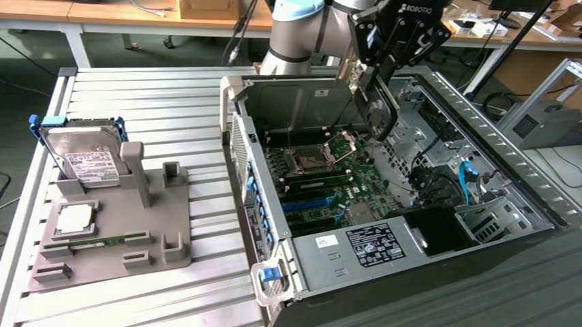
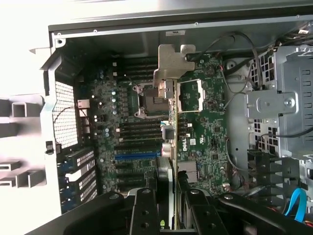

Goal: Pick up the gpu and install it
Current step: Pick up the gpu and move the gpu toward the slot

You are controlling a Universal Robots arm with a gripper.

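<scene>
**Fig.** Gripper [image 1: 375,76] clamped shut on gpu [image 1: 380,112], fingers pinching one end of card. Card hangs lengthwise above open case [image 1: 509,146], over motherboard [image 1: 359,180], apart from it, not yet seated. Wrist view: card edge-on, silver bracket [image 2: 172,63] at end far from fingers, blue slot [image 2: 137,155] just beside card's line. Judged good practice for step in hand: grip firm, descent slow, connector edge to be turned parallel to slot, bracket clear of case wall and cables. Hard drive [image 1: 86,160] well apart.
</scene>
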